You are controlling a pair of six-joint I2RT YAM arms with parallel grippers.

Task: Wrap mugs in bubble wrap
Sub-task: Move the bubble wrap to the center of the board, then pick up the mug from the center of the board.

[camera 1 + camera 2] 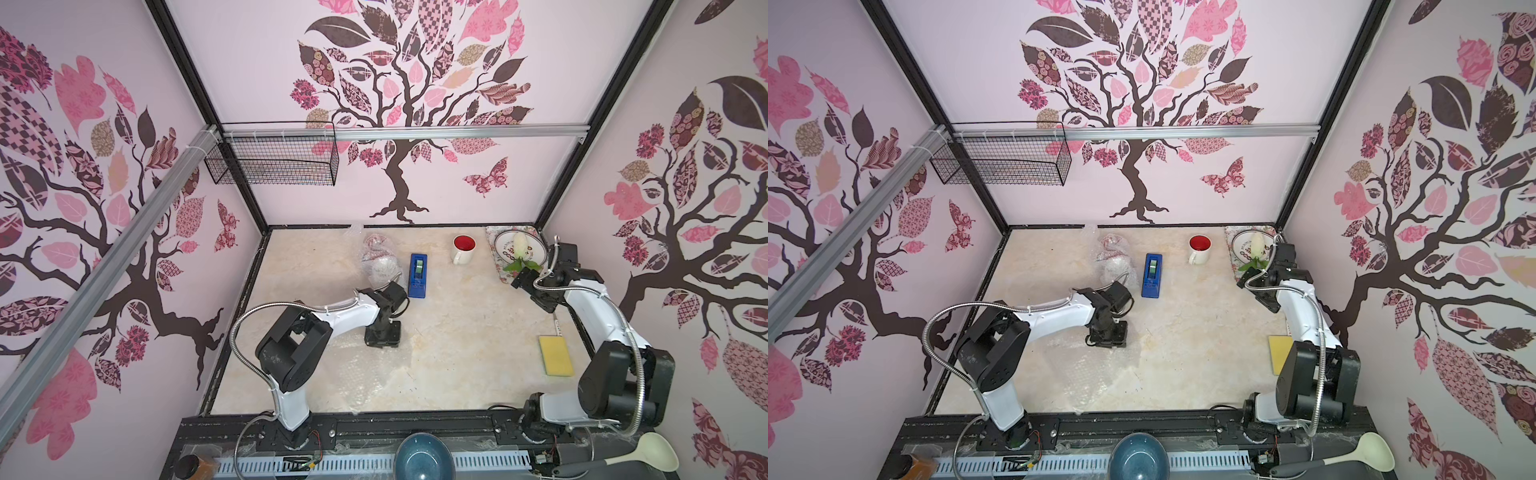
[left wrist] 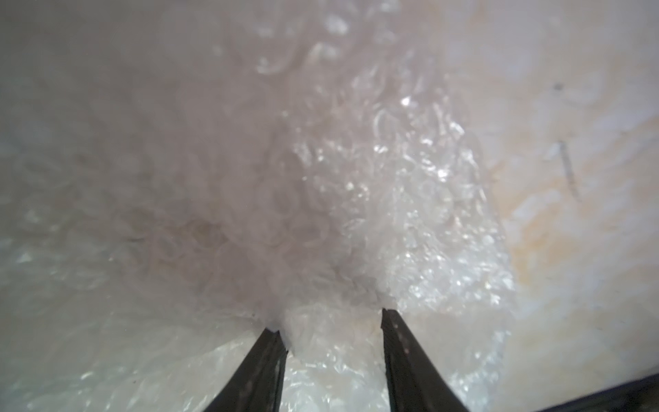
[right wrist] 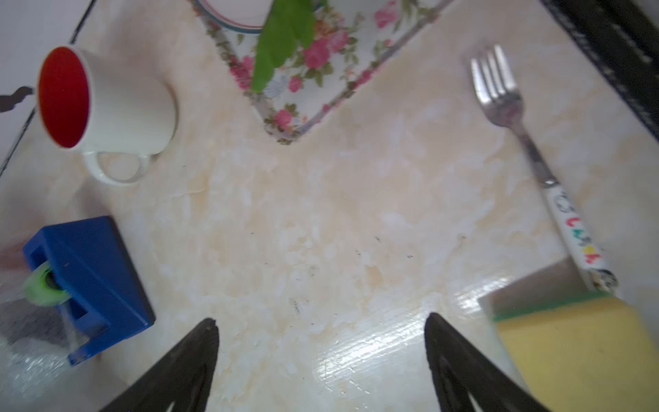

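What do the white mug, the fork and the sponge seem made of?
The mug: likely glazed ceramic, smooth white outside, red inside. The fork: shiny metal tines; white printed handle, perhaps plastic. The sponge: matte yellow foam with a green scouring layer.

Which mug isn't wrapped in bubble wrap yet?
The white mug with the red inside, standing bare near the floral tray. The bundle beside the blue tape dispenser is covered in bubble wrap.
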